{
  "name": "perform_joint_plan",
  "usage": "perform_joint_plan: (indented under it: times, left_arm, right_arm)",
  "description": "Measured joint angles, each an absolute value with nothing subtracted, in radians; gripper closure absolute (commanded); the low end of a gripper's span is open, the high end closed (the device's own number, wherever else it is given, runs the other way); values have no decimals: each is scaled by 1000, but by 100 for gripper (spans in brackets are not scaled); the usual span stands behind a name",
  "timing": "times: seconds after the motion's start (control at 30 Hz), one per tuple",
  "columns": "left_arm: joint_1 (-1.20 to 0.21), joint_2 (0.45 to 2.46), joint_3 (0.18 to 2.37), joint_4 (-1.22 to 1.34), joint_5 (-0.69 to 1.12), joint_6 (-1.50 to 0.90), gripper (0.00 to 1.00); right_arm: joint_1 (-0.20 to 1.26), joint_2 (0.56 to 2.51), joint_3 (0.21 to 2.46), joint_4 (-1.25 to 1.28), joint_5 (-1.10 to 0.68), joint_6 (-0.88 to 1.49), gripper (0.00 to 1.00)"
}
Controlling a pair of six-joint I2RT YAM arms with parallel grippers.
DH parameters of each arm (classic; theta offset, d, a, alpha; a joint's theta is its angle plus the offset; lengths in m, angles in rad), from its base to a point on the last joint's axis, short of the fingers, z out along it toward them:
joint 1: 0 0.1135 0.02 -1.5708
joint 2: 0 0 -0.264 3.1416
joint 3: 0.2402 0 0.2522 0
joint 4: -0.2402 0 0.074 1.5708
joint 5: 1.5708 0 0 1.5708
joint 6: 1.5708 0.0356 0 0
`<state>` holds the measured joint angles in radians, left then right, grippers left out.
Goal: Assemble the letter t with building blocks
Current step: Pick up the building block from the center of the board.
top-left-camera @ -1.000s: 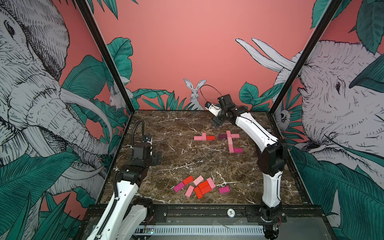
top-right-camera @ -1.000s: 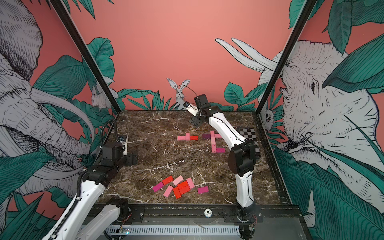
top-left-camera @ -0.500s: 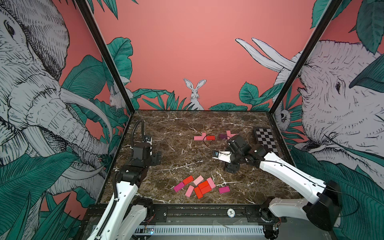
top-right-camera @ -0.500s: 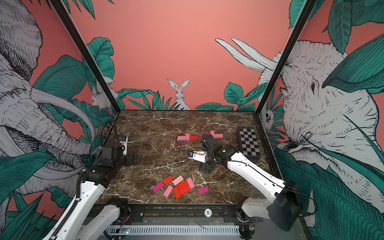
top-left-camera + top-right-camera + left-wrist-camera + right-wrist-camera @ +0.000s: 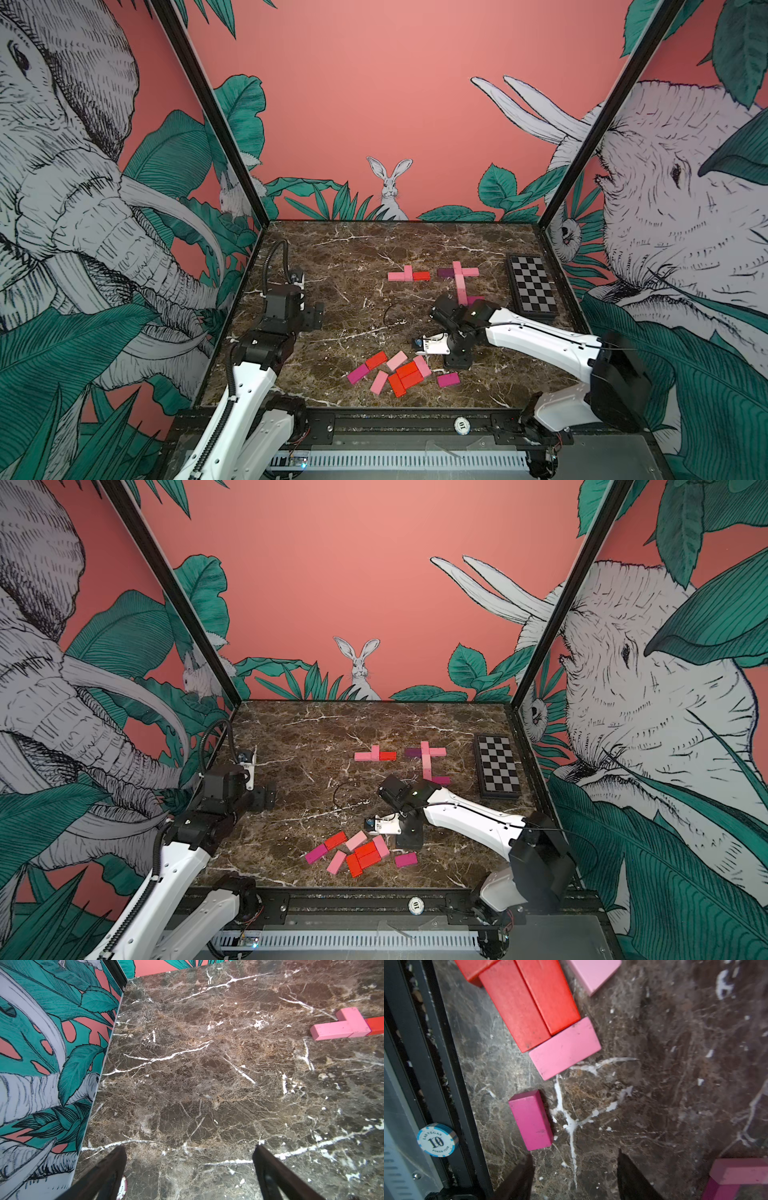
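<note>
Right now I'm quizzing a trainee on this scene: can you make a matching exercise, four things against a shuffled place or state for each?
Things: 1 checkered board; 2 poker chip; 3 lone magenta block; 4 left end effector.
Places or states: A on the black front rail; B beside the right wall; C open over bare tabletop; D just right of the loose pile.
Pairs: 1-B; 2-A; 3-D; 4-C.
</note>
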<state>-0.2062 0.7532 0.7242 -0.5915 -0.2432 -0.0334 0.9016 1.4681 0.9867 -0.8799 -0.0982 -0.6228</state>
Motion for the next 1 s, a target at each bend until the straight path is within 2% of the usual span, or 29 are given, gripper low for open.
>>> perform_joint_plan:
  times: [0.17,0.83,1.0]
  left_arm:
    - [-206,760,724,-591,-243,-33,3]
    - [-206,772,724,-591,-243,-33,3]
    - [-206,772,724,-591,-243,-33,3]
  right_arm:
    - [939,1522,979,-880,-102,-605,52]
    - [1021,1615,911,-839,-77,-605,52]
    - [1030,1633,911,-825,-54,-600,56]
